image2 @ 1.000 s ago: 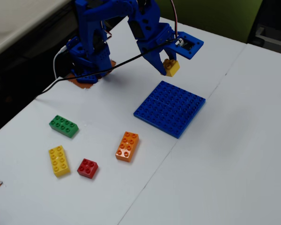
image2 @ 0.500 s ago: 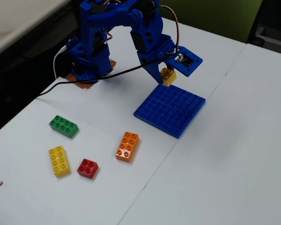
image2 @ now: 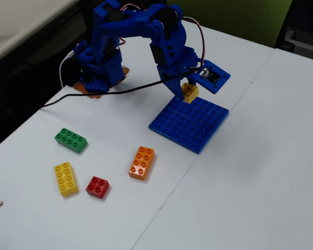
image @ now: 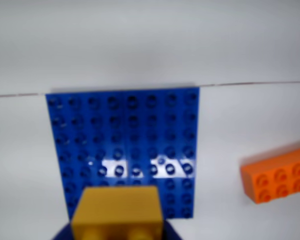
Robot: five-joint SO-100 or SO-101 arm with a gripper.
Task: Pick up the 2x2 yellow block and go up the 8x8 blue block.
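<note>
Yellow 2x2 block (image: 116, 212) sitting nearest wrist lens, no legible marking | gripper (image2: 189, 92) clenching it, holding it raised over rear edge of 8x8 blue block (image2: 190, 123) | orange brick (image2: 142, 162) lying off plate on white table (image2: 250, 198)

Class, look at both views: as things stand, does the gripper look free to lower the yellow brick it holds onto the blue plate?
Probably yes. The gripper holds the 2x2 yellow block just above the 8x8 blue block, whose studs look bare; the orange brick lies well aside.
</note>
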